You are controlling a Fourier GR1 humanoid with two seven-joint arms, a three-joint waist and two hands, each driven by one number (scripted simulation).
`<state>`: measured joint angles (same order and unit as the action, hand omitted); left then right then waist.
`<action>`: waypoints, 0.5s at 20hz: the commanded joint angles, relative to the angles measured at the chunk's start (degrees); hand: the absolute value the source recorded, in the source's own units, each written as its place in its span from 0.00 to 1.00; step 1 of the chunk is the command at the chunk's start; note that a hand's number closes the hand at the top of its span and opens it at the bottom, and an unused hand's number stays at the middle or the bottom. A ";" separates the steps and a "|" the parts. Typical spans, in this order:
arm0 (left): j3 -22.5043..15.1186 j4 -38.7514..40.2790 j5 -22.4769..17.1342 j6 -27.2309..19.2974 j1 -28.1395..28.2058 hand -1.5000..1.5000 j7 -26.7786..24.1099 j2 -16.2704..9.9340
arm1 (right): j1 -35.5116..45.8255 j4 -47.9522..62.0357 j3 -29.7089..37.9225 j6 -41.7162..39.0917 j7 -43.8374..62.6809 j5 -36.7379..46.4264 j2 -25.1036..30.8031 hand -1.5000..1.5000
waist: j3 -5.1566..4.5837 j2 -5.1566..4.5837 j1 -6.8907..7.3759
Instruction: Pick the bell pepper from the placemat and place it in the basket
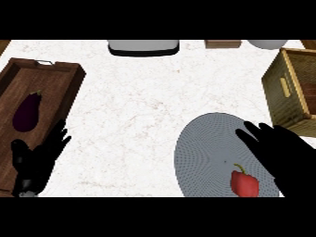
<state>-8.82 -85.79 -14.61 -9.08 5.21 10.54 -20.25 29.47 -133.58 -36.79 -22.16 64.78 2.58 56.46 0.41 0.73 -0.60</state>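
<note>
A red bell pepper [244, 183] with a green stem lies on the round grey placemat [201, 152] at the lower right. My right hand [283, 150] hovers over the placemat's right side, just above and right of the pepper, fingers straight and spread, holding nothing. The wicker basket [283, 88] stands at the right edge, beyond the placemat. At the lower left my left hand [41, 157] rests open, fingers up, over the near end of a wooden tray.
A dark wooden tray [58, 88] at the left holds a purple eggplant [28, 112]. At the counter's far edge are a white and black appliance [143, 47], a small brown box [223, 44] and a pale round object [268, 43].
</note>
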 commanded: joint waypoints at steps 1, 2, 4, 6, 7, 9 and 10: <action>-1.29 5.71 0.76 0.54 4.24 0.50 1.15 0.39 | -3.71 -0.40 -6.09 0.09 8.45 6.04 -0.75 0.00 | -0.53 -0.58 -0.12; -0.94 5.90 1.10 0.51 0.50 0.50 3.18 -0.25 | -2.19 1.85 -6.10 0.15 8.63 6.42 -2.86 0.00 | -0.53 -0.76 0.18; 0.15 4.77 -0.42 2.08 4.41 0.50 2.14 -1.27 | -4.88 -0.42 -6.07 0.60 8.16 6.91 -1.44 0.00 | -0.51 -0.52 0.11; -0.29 5.30 -0.50 1.98 1.71 0.50 3.72 -0.28 | -6.15 0.12 -6.82 1.24 7.32 9.10 -2.56 0.00 | -0.49 -0.60 -0.21; -0.62 3.69 0.15 1.61 4.19 0.50 2.15 -0.14 | -5.74 4.73 -5.26 1.20 3.95 9.98 -2.47 0.00 | -0.45 -0.72 0.71; -1.17 5.16 1.22 0.84 2.83 0.50 3.08 0.46 | -7.69 5.67 -7.63 2.51 2.34 14.18 -3.78 0.00 | -0.42 -0.74 0.31; -1.03 6.42 2.11 0.40 3.34 0.50 1.63 0.62 | -8.56 2.72 -7.20 2.79 4.30 13.46 -4.17 0.00 | -0.46 -0.62 -0.07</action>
<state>-8.58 -85.10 -13.74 -8.66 5.16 10.52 -20.05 23.20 -129.78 -42.67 -20.25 62.19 13.22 54.06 0.66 0.68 -0.49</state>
